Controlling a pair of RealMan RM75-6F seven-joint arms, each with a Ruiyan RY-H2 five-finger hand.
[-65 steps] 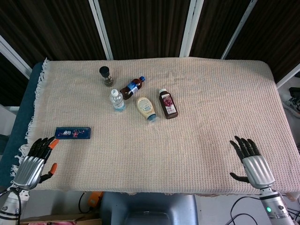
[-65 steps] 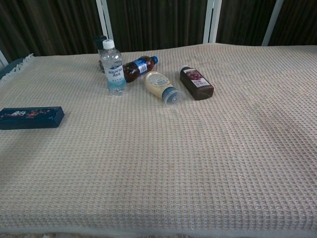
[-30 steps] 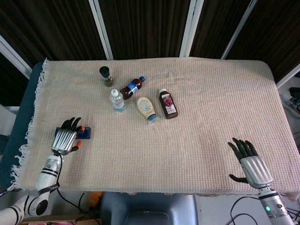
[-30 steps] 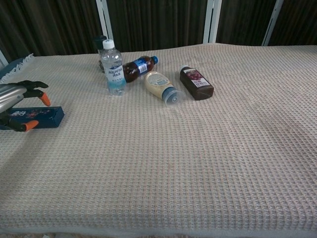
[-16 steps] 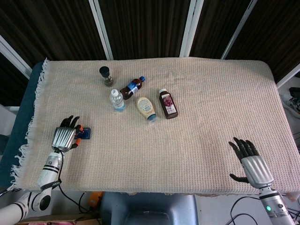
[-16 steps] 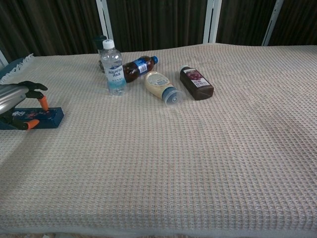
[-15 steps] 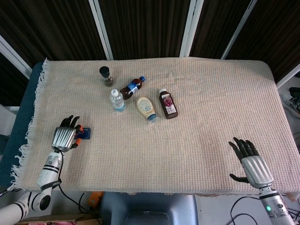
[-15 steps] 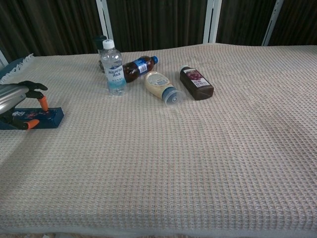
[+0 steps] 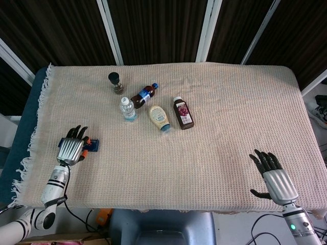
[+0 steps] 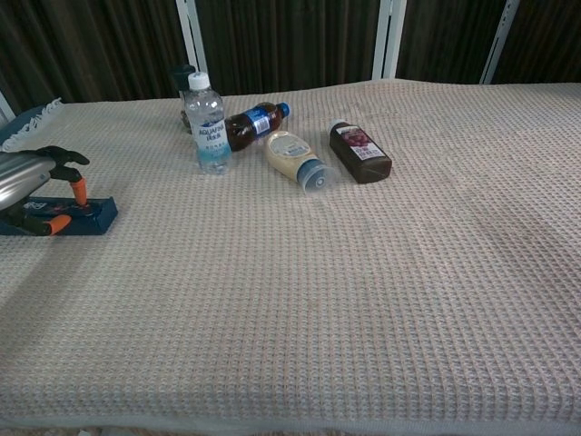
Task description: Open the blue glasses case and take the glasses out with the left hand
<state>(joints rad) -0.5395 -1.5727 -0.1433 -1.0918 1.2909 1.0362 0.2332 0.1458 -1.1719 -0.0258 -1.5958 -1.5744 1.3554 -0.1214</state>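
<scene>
The blue glasses case [image 9: 94,146] lies flat near the table's left edge, closed as far as I can see. My left hand [image 9: 71,149] covers most of it, so only its right end shows. In the chest view the left hand [image 10: 27,182] enters from the left edge. One orange fingertip sits on the far edge of the case [image 10: 98,212] and the thumb tip is against its near edge, pinching it. My right hand [image 9: 273,176] lies at the table's front right corner, fingers spread, holding nothing.
At the back left centre stand a water bottle [image 9: 127,108] and a dark-capped jar [image 9: 116,82]. A cola bottle [image 9: 143,95], a pale sauce bottle [image 9: 159,118] and a brown bottle [image 9: 183,112] lie beside them. A woven cloth [image 9: 214,153] covers the table.
My left hand moved from the table's front left corner onto the case and lowered its fingers around it. In the last half second almost nothing moved. The right hand stayed put.
</scene>
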